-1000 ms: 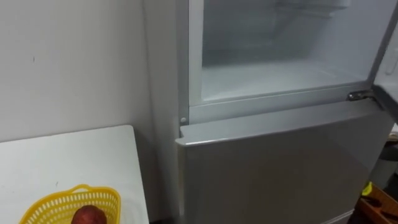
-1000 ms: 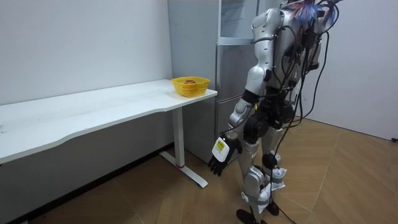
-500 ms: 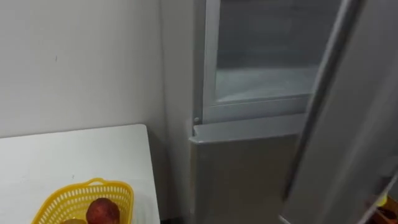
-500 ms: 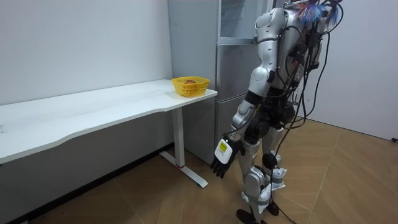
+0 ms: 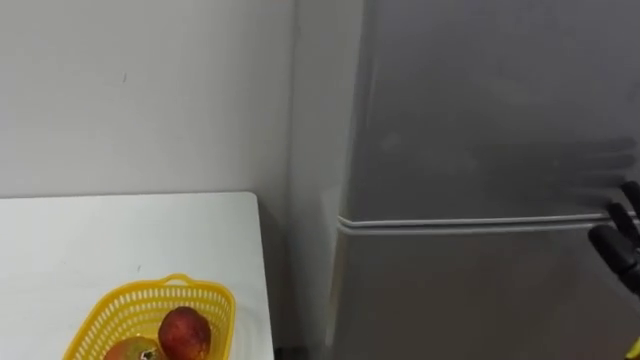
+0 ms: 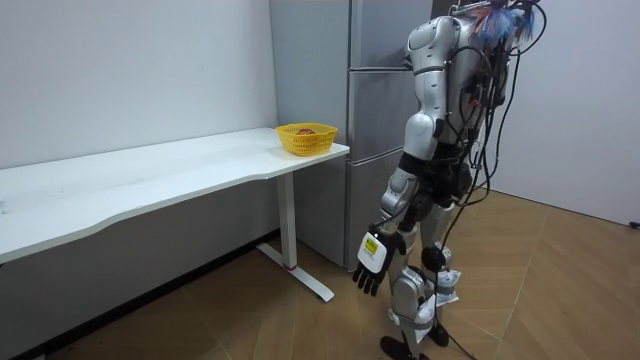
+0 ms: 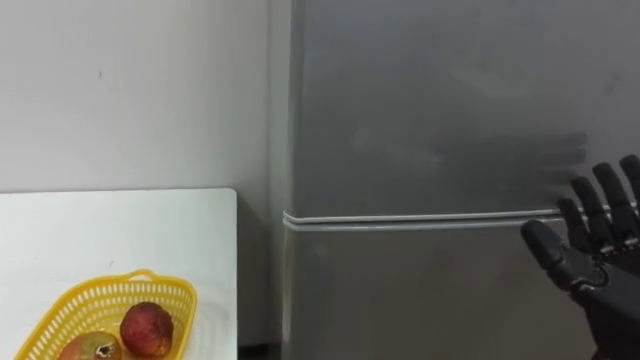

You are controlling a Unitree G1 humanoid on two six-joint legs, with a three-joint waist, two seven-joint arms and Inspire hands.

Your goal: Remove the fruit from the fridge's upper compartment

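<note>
Two smooth grey fridge doors (image 5: 480, 120) stood flush closed in the left eye view, their seam level. A round red fruit (image 5: 185, 332) sat in the yellow mesh basket (image 5: 120, 308) on the white desk (image 5: 100, 240).

Room view: left hand (image 6: 370, 268) hung slack and empty.

Right eye view: right hand (image 7: 605, 270) was upright by the seam, fingers straight and spread, well apart from the fruit.

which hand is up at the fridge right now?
The right hand: it is raised in front of the closed fridge with its fingers straight. The left hand hangs open, low at the robot's side.
</note>
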